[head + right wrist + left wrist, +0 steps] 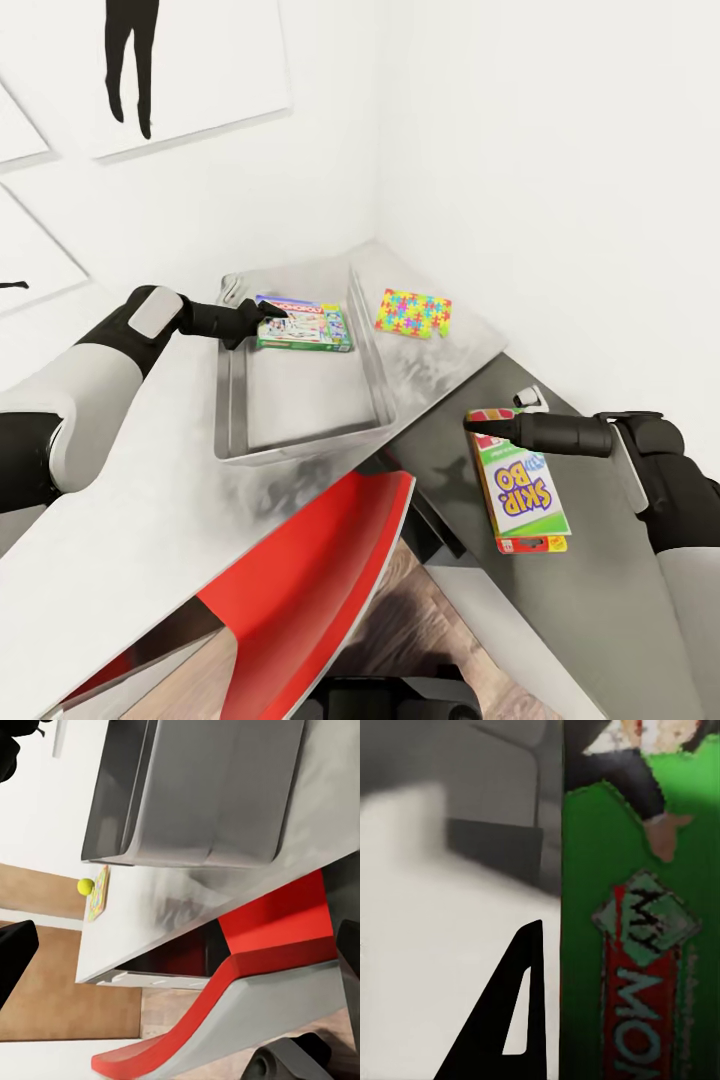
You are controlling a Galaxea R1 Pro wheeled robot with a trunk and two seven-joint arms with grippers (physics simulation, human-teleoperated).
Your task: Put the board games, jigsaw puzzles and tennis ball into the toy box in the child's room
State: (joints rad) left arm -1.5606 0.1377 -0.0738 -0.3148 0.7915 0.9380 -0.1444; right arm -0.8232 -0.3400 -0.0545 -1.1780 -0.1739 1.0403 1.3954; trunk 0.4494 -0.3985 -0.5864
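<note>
I am looking down into a corner of the child's room (480, 120), white walls meeting above the table (130, 540), with black silhouette pictures (135, 60) on the left wall; a red chair (300, 590) sits tucked under the table's near edge, and a lower dark grey cabinet (600, 620) runs along my right.

The toy box (300, 410) rests on the tabletop toward the corner, its floor mostly bare; I judge it the drop point, so both arms are angled toward it.

My left arm reaches over the bin's far end, and the left gripper (268, 313) sits on a green and blue cartoon-printed board game (310, 325) lying at that end; the left wrist view has the box's green printed face pressed close beside one dark finger (510, 1020), but I cannot tell whether the jaws are clamped or have let go.

My right gripper (478, 425) is open and empty above the top edge of the SKIP-BO board game (520, 490), which lies on the cabinet, well short of the bin; I judge it still waiting to be picked up.

One jigsaw puzzle (413, 313) lies on the table just beyond the bin's right wall; the right wrist view shows a second jigsaw puzzle (98, 892) and the tennis ball (85, 886) touching it, well apart from the bin.
</note>
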